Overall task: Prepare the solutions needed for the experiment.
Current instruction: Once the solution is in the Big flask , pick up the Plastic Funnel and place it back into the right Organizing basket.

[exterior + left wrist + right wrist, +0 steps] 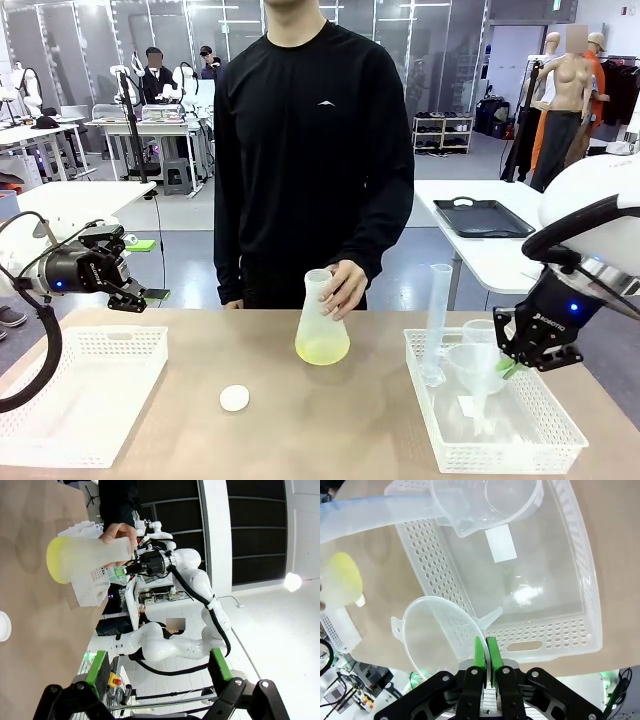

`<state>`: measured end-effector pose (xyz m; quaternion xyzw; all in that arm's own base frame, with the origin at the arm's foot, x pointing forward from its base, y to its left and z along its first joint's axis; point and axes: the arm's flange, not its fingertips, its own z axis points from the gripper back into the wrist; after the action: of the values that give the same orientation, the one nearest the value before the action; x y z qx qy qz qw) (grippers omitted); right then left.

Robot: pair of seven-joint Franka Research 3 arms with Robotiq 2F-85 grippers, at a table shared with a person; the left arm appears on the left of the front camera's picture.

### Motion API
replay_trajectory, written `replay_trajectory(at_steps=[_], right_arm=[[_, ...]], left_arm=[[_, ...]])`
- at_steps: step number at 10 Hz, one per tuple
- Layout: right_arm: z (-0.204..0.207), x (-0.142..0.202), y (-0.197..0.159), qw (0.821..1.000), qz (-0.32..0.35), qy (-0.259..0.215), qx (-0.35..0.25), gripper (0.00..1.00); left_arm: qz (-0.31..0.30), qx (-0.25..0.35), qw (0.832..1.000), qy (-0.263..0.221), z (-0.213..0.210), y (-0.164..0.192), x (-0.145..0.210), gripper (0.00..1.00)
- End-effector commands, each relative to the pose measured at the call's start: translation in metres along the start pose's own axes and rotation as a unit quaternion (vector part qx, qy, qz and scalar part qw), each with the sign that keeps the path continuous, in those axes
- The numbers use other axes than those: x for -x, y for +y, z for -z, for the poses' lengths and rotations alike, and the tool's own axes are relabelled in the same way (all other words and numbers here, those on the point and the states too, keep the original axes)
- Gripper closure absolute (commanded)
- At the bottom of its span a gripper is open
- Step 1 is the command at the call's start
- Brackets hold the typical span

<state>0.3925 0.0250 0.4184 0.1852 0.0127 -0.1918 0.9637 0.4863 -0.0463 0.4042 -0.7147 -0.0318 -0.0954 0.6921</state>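
Pale yellow-green solution [322, 351] lies in the frosted conical flask [322, 305] that the person's hand [345, 288] steadies at mid-table. The right gripper [484, 647] pinches the clear funnel [437, 632] by a thin edge of its rim over the right basket [560, 432], so it may swivel or slip, or knock the graduated cylinder [436, 320] nearby; the left gripper [159, 667] hangs spread and empty. "ROBOTIQ" is legible on the right gripper's body.

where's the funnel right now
In the front view the funnel is on the right side, pinched at its rim by the right gripper over the white basket, just right of the tall cylinder.
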Motion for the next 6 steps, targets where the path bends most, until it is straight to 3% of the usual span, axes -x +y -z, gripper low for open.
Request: replay_trajectory(at_steps=[1,2,3,4,5,6], right_arm=[[0.0058,-0.0069,0.0133,1.0,0.025,0.008,0.009,1.0],[0.0085,-0.0079,0.0146,0.999,0.031,0.004,0.012,0.76],[0.0111,-0.0087,0.0158,0.999,0.034,0.002,0.015,0.76],[0.0118,-0.0083,0.016,0.999,0.037,-0.003,0.021,0.56],[0.0111,-0.0092,0.0136,0.999,0.041,-0.004,0.02,0.74],[0.0101,-0.0102,0.0121,0.999,0.041,-0.002,0.019,0.36]], left_arm=[[0.002,0.002,1.0,0.002,0.0004,-0.0024,0.0005,0.0],[0.002,0.002,1.0,0.002,0.0004,-0.0024,0.0005,0.0],[0.002,0.002,1.0,0.002,0.0004,-0.0024,0.0005,0.0],[0.002,0.002,1.0,0.002,0.0004,-0.0024,0.0005,0.0],[0.002,0.002,1.0,0.002,0.0004,-0.0024,0.0005,0.0],[0.002,0.002,1.0,0.002,0.0004,-0.0024,0.0005,0.0]])
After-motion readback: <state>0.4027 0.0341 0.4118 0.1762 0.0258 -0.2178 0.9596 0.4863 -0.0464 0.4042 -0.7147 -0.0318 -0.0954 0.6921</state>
